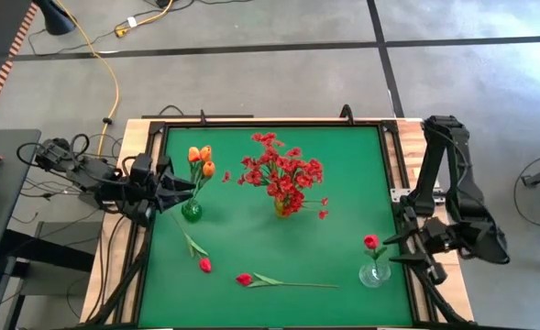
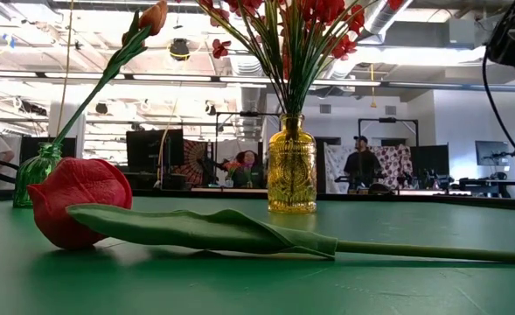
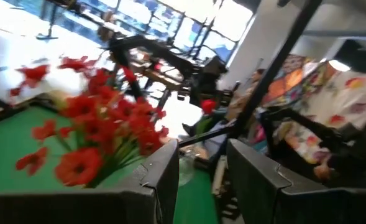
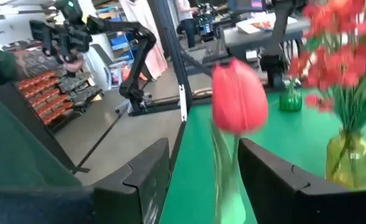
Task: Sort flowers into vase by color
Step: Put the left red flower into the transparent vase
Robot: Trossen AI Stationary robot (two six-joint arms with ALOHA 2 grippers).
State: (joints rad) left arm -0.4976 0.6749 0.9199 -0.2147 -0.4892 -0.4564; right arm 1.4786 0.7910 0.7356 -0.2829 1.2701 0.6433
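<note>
right claw [image 4: 201, 180] stands open at the desk's right edge, fingers held above and just right of the clear glass vase [image 1: 374, 273] but not gripping; one red-pink tulip [image 1: 371, 242] stands in that vase. left claw [image 3: 201, 180] sits at the left edge by the green vase [image 1: 192, 211], fingers parted with nothing between them. green vase holds the orange tulips [image 1: 201, 160]. yellow vase [image 1: 283, 207] near desk centre holds the bunch of small red blossoms [image 1: 281, 172]. two red-pink tulips lie loose on the green desk [image 1: 343, 165]: one [image 1: 204, 264] left of centre near the front, stem pointing toward the green vase; one [image 1: 244, 279] further front, stem running right toward the clear vase. the back right of the mat is open; both arms keep to the side rails.
</note>
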